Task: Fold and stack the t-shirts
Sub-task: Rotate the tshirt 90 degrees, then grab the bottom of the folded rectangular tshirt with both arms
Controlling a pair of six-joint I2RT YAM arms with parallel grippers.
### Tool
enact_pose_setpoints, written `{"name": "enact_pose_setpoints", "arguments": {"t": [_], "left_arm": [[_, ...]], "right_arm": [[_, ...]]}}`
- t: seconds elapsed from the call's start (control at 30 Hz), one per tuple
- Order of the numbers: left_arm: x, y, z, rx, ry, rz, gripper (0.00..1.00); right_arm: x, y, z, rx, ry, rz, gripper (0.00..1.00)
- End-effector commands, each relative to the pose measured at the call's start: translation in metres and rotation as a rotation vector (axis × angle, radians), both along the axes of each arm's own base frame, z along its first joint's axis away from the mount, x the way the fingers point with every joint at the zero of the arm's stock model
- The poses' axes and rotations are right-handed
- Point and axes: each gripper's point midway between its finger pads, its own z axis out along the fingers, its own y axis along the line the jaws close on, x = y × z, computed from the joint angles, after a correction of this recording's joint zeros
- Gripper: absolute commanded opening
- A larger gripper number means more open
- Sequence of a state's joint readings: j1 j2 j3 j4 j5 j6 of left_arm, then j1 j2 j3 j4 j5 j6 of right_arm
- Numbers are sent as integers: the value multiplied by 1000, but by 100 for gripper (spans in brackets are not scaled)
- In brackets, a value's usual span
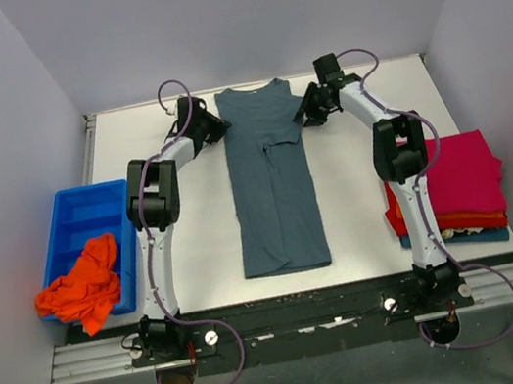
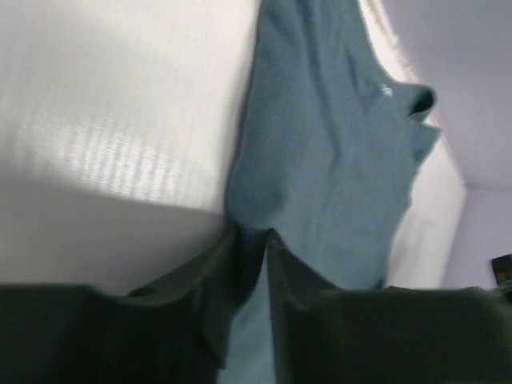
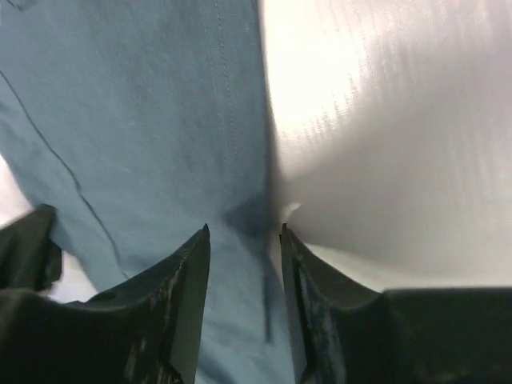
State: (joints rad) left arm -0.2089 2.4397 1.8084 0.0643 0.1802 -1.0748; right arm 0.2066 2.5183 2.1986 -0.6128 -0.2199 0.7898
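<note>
A slate grey-blue t-shirt (image 1: pixel 274 189) lies folded lengthwise into a long strip down the middle of the white table, neck at the far end. My left gripper (image 1: pixel 215 128) sits at its far left edge. In the left wrist view this gripper (image 2: pixel 254 234) is slightly open at the shirt's edge, the cloth bunching at the tips. My right gripper (image 1: pixel 303 112) is at the far right edge, by the folded-in sleeve. It is open (image 3: pixel 244 230), its jaws straddling the shirt's edge (image 3: pixel 144 120). A bright orange t-shirt (image 1: pixel 84 282) hangs crumpled over the bin. Folded magenta-pink (image 1: pixel 462 171) and red (image 1: pixel 440 217) shirts are stacked at right.
A rigid blue plastic bin (image 1: pixel 82 218) stands at the table's left edge. The folded stack at the right rests on a darker teal layer (image 1: pixel 463 237). Bare white table (image 1: pixel 358 204) shows on both sides of the grey-blue shirt. Grey walls enclose the far end and both sides.
</note>
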Motion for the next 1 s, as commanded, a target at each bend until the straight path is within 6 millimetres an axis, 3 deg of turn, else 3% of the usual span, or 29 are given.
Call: {"name": "enact_pose_setpoints", "arguments": {"t": [0.0,0.13,0.27,0.47,0.5,0.53,0.63,0.73,0.83,0.97], "left_arm": [[-13,17,-16,103,98,1,48],[-37,30,4,170,82,-42,61],[-82,42,13,247,90,-73,64],[-200,40,3,330,152,-142,63],[-223,40,0,340,165,-153,62],[-242,38,1,346,164,-167,61],[-305,37,-6,356,187,-204,58],[-353,32,-12,308,194,-240,56],[-396,31,-29,260,238,-275,50],[-425,24,-37,227,275,-316,45]], "right_arm": [[-11,-11,6,-37,9,31,54],[-45,-19,19,-58,-26,44,56],[-102,-17,25,-63,-12,64,56],[-219,-14,3,-107,69,132,54],[-236,-13,9,-106,53,146,53],[-263,-15,-4,-114,85,167,51],[-319,-6,-13,-105,117,244,50],[-367,0,-21,-101,148,304,50],[-399,4,-28,-84,186,347,49],[-422,5,-33,-90,219,379,43]]}}
